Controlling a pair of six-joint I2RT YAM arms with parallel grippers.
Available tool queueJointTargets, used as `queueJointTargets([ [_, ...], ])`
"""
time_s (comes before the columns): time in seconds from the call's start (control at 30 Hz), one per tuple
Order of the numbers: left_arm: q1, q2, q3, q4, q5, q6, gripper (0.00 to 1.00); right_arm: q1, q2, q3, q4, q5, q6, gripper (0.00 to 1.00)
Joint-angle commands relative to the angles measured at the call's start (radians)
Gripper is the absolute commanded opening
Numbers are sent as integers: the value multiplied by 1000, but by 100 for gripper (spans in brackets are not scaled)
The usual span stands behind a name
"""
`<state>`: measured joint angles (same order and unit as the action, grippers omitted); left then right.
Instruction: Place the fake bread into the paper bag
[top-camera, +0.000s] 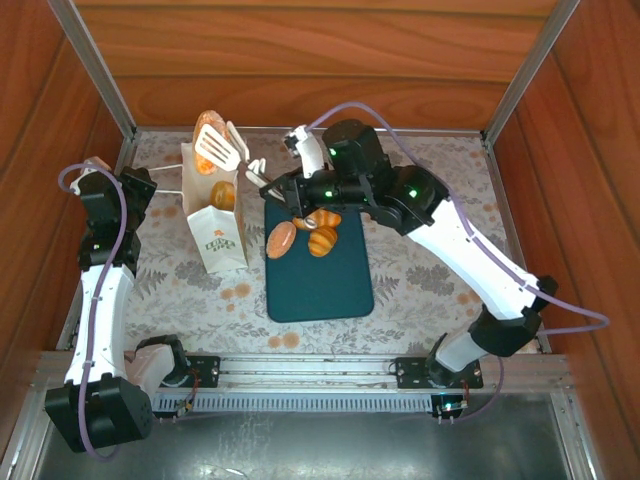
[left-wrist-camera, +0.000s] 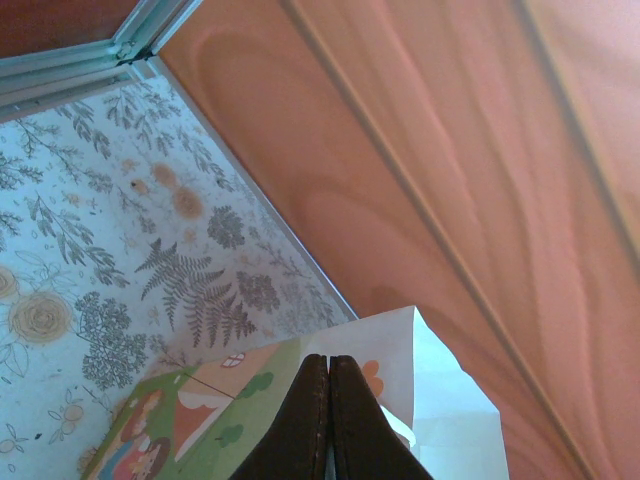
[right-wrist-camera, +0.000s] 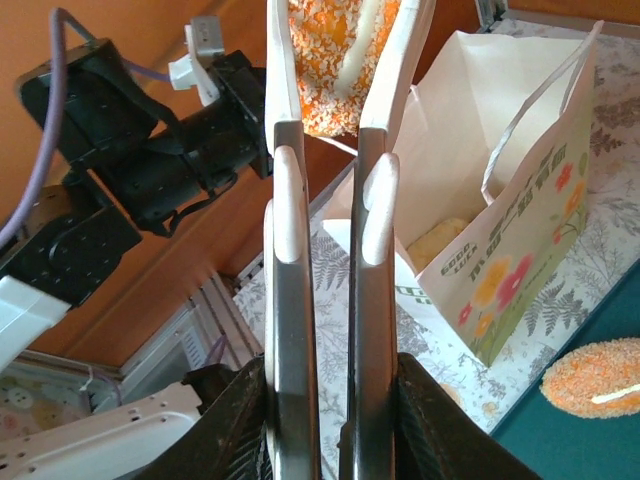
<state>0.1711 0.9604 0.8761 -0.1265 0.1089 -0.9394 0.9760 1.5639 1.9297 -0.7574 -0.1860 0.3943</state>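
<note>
The white paper bag (top-camera: 218, 228) with flower print stands open left of the tray, and one bread piece (top-camera: 223, 195) lies inside it. My left gripper (left-wrist-camera: 328, 415) is shut on the bag's cord handle. My right gripper (right-wrist-camera: 318, 425) is shut on metal tongs (right-wrist-camera: 290, 200) with white tips. The tongs pinch an orange crumbed bread (right-wrist-camera: 338, 60) above the bag's mouth (right-wrist-camera: 470, 130); in the top view this bread (top-camera: 208, 124) hangs over the bag's far side. Three more breads (top-camera: 281, 240) (top-camera: 322, 241) (top-camera: 320, 218) lie on the tray.
The dark teal tray (top-camera: 320, 285) lies mid-table on a leaf-print cloth (top-camera: 420, 280). Wooden walls (top-camera: 300, 60) close in the back and sides. The left arm (right-wrist-camera: 130, 170) stands close behind the tongs in the right wrist view.
</note>
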Motion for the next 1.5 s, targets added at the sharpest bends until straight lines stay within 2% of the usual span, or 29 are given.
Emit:
queueJointTargets([
  [0.0,7,-6,21,13,-1,-2,0,9,38,62,5,43,-55,31],
  [0.43,6,-3,16,21,3,-6,0,47,228,211,-158,186,-163,32],
  [0.73,6,-6,15,20,1,-6,0,87,311,275,-244,241,-209,33],
  [1.07,6,-11,11,18,1,-7,0,99,335,296,-269,248,-215,47],
  [1.47,7,-10,13,18,1,-7,0,100,325,357,-282,249,-209,47],
])
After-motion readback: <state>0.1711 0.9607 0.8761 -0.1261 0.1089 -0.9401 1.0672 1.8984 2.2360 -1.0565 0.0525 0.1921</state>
